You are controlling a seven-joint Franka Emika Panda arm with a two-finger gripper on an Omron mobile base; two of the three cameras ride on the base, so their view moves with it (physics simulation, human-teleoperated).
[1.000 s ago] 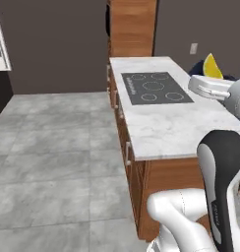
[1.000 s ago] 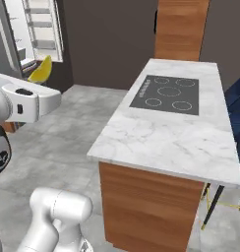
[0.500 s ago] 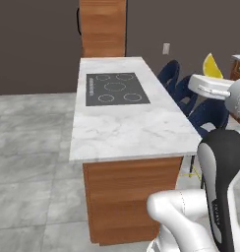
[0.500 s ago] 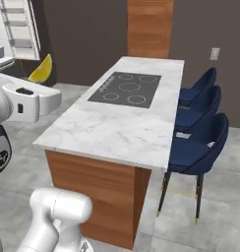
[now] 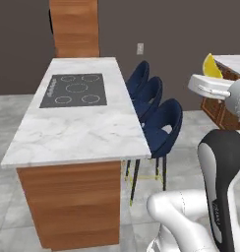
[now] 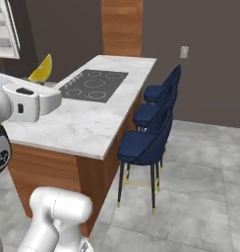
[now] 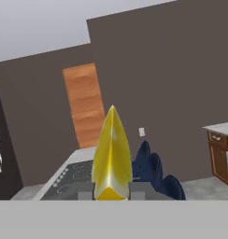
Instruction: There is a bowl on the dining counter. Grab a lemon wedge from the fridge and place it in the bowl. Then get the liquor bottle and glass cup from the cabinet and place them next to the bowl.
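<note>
While closed on the lemon wedge (image 7: 112, 156), held upright between the end effector (image 7: 112, 189) tips: mid-carry, dining worktop (image 5: 232, 63) far right. Next: reach bowl, release inside.

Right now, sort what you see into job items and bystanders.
Job items:
- lemon wedge, held in the pincer
- dining counter, its corner at far right

Bystanders:
- island with cooktop
- three blue stools
- wall outlet
</note>
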